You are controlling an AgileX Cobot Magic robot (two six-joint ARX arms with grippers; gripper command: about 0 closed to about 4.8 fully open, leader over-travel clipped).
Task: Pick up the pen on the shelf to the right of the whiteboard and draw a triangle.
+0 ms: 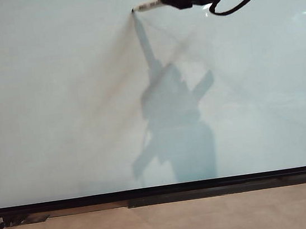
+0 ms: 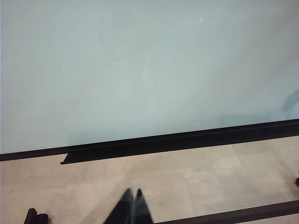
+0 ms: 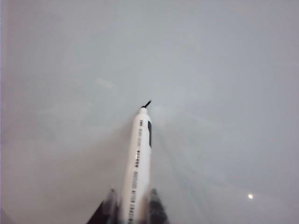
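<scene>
The left gripper (image 2: 132,198) sits low, closed and empty, with the whiteboard (image 2: 140,70) ahead of it. The right gripper (image 1: 167,1) is high up, clamping the pen (image 1: 147,5), whose tip projects leftward beyond it onto the board. Only the short start of a triangle line is visible yet. Risk: excess pressure could skew the pen in the grip; insufficient pressure leaves gaps.

1. You have the whiteboard (image 1: 56,104) bare across the exterior view's left, centre and lower right: no marks and nothing standing against it.
2. The right gripper (image 1: 162,0), clamped on the pen (image 1: 146,5), fills the upper right; the pen's tip sits at the board.
3. A loose black cable (image 1: 238,5) droops under that arm.
4. The left gripper (image 2: 132,198), jaws together, sits low near the black frame (image 2: 187,139).
</scene>
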